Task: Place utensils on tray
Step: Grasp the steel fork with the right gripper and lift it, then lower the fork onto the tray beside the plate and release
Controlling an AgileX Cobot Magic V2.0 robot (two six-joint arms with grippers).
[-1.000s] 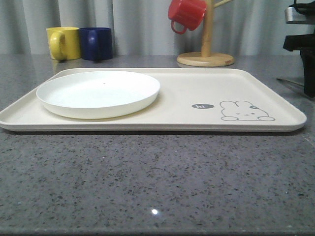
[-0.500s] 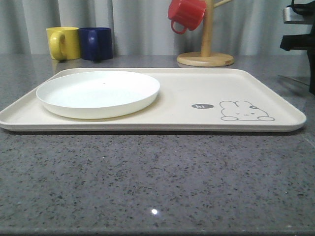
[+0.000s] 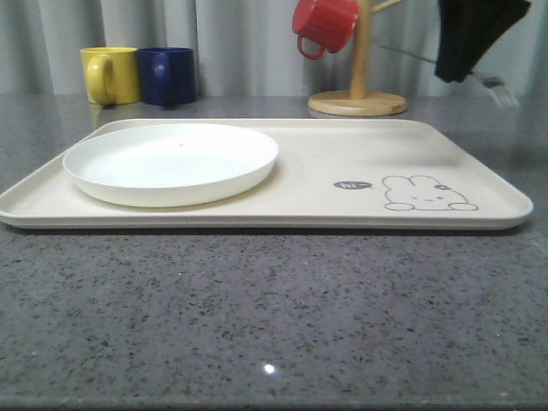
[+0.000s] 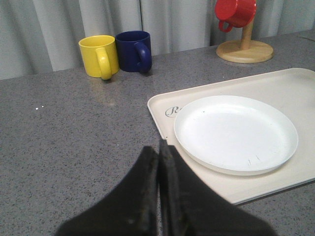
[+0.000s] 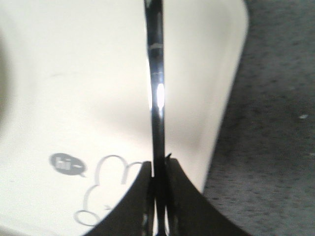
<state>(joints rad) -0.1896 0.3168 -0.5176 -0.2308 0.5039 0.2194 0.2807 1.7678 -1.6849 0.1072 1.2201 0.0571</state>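
Observation:
A round white plate [image 3: 171, 161] [image 4: 235, 132] lies on the left half of the cream tray [image 3: 325, 163] [image 4: 158, 105]. My right gripper [image 3: 451, 75] [image 5: 158, 169] hangs above the tray's far right corner, shut on a slim shiny metal utensil [image 5: 156, 83] [image 3: 498, 87]. It is seen edge-on, so I cannot tell which kind it is. Below it are the tray [image 5: 59, 73] and its rabbit drawing [image 3: 425, 194]. My left gripper [image 4: 158, 150] is shut with nothing in it, over the counter beside the tray's left end.
A yellow mug [image 3: 110, 74] and a blue mug [image 3: 168, 75] stand behind the tray at the left. A wooden mug stand [image 3: 358, 101] with a red mug [image 3: 324, 24] on it is behind the tray's right half. Grey counter [image 3: 274, 317] lies in front.
My right gripper has risen from the right edge of the view and moved left, over the tray's far right corner, carrying the metal utensil. Plate and tray have not moved.

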